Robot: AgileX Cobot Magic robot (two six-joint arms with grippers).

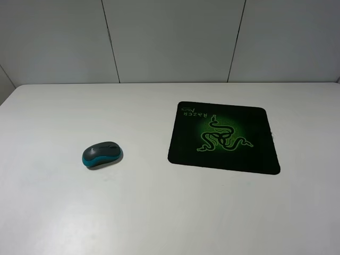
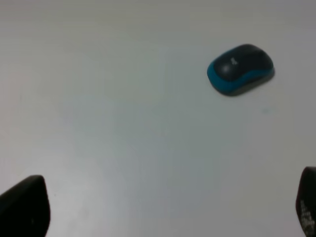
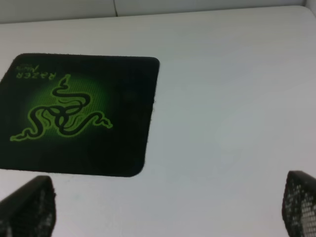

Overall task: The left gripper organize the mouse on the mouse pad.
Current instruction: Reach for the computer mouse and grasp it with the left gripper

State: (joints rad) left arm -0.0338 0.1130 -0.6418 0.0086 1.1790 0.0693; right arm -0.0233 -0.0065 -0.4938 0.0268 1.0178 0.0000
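Wall (image 1: 170, 37): pale grey panels are standing behind the worktop's far edge; thin dark seams are running between them.

Worktop (image 1: 159, 212): a plain white surface is filling most of the high view; it is carrying the pad and the mouse.

Mouse pad (image 1: 223, 137): the black rectangle is lying flat, right of centre and toward the far side; a green three-snake logo is glowing at its middle; green lettering is sitting at its far left corner, reading upside down from the high camera.

Left gripper (image 2: 165, 210): the jaws are standing released and spread wide, only two dark tips showing at the edges of its wrist view; nothing is sitting between them; it is hanging above bare worktop, well apart from the mouse.

Right gripper (image 3: 168, 210): the jaws are likewise spread wide and holding nothing; it is hanging over bare worktop near the pad.

Mouse (image 1: 102, 154): dark grey on top with teal sides; it is resting on bare worktop at the left, well apart from the pad and slightly nearer, lying roughly left to right.
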